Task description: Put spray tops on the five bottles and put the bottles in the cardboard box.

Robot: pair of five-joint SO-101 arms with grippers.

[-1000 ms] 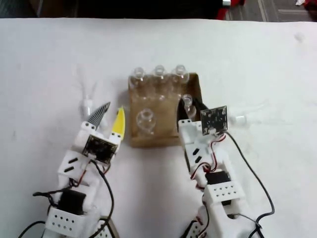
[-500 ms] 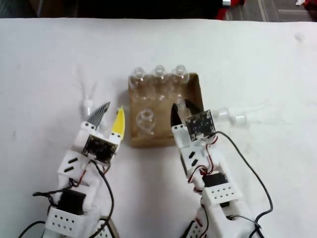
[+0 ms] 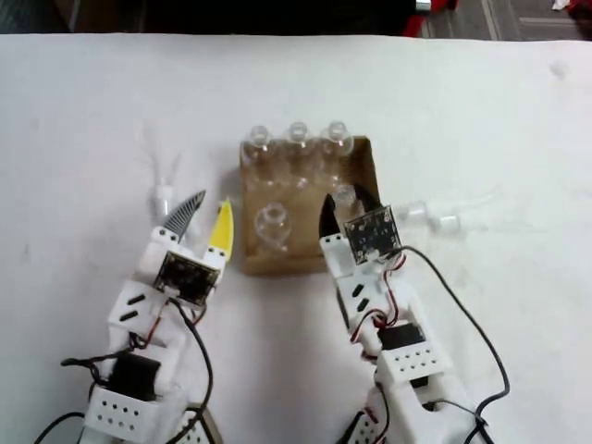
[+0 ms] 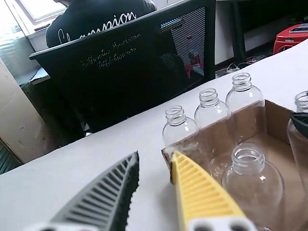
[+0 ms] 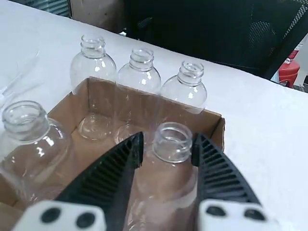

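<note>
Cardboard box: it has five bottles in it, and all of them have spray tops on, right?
Not quite. The cardboard box does hold five bottles, but every neck is bare and open, with nothing screwed on, as the right wrist view shows.

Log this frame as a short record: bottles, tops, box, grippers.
bottles: five, none with a top, all standing in the box
layout: three in back row, one front, right bottle near the box's right wall
tops: loose on table, both sides of box
left gripper: open, empty, beside box
right gripper: open, flanking right bottle's neck
</note>
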